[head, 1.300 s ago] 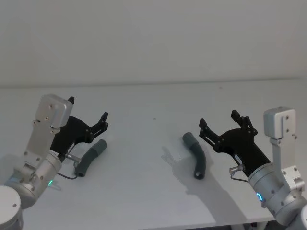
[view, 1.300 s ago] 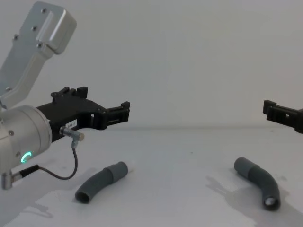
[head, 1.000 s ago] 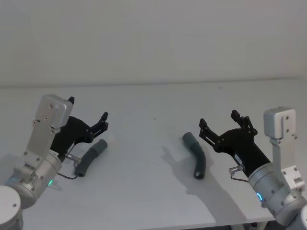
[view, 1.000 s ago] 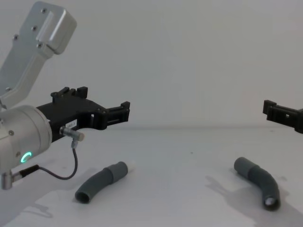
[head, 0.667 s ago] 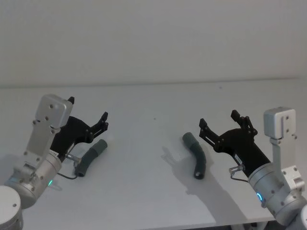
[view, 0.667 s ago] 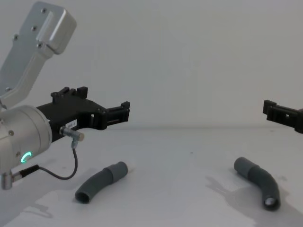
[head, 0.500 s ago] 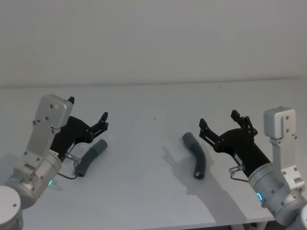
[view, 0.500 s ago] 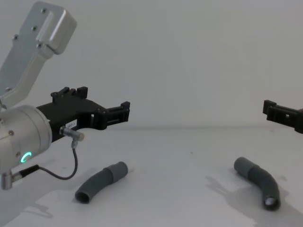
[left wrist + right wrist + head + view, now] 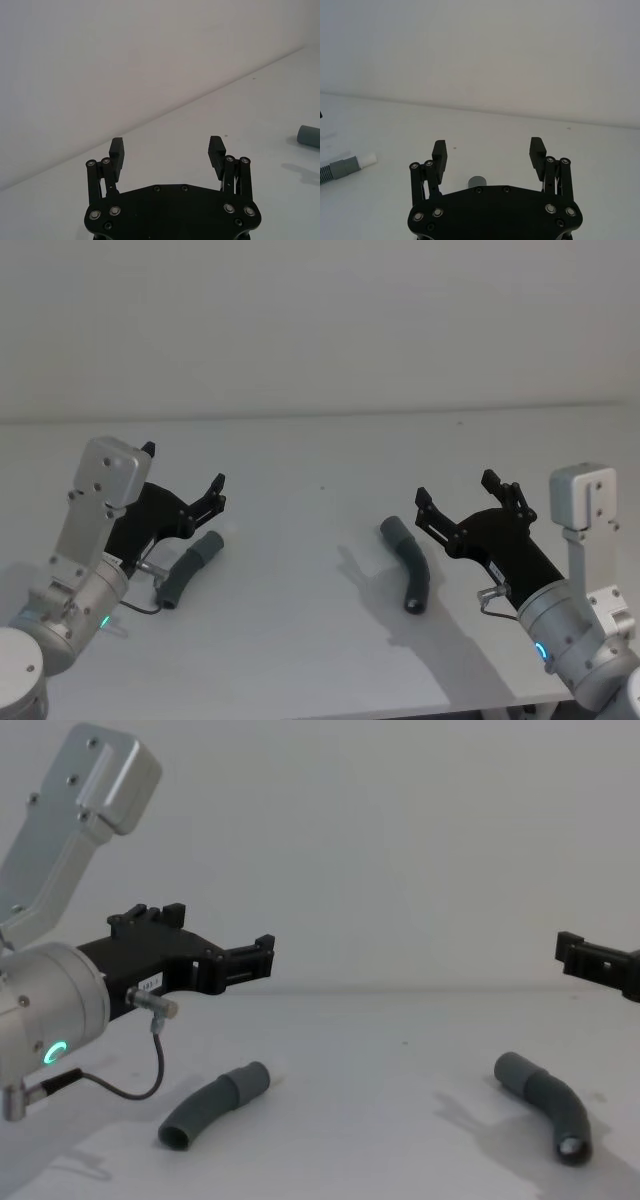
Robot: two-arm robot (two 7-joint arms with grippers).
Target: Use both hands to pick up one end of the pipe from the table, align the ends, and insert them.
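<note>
Two curved dark grey pipe pieces lie apart on the white table (image 9: 300, 460). The left piece (image 9: 188, 568) (image 9: 213, 1105) lies just beneath and in front of my left gripper (image 9: 183, 466) (image 9: 166, 146) (image 9: 220, 930), which hovers open and holds nothing. The right piece (image 9: 408, 562) (image 9: 545, 1105) lies a little to the left of my right gripper (image 9: 456, 487) (image 9: 488, 146), also open and holding nothing. In the right wrist view the left piece (image 9: 342, 168) shows a white tip (image 9: 368, 160), and a grey cuff (image 9: 478, 181) of the right piece peeks out between the fingers' bases. The right piece's cuff (image 9: 310, 136) shows in the left wrist view.
A plain pale wall stands behind the table. A thin black cable (image 9: 140, 1085) loops from my left wrist close to the left piece. The table's front edge (image 9: 300, 715) runs along the bottom of the head view.
</note>
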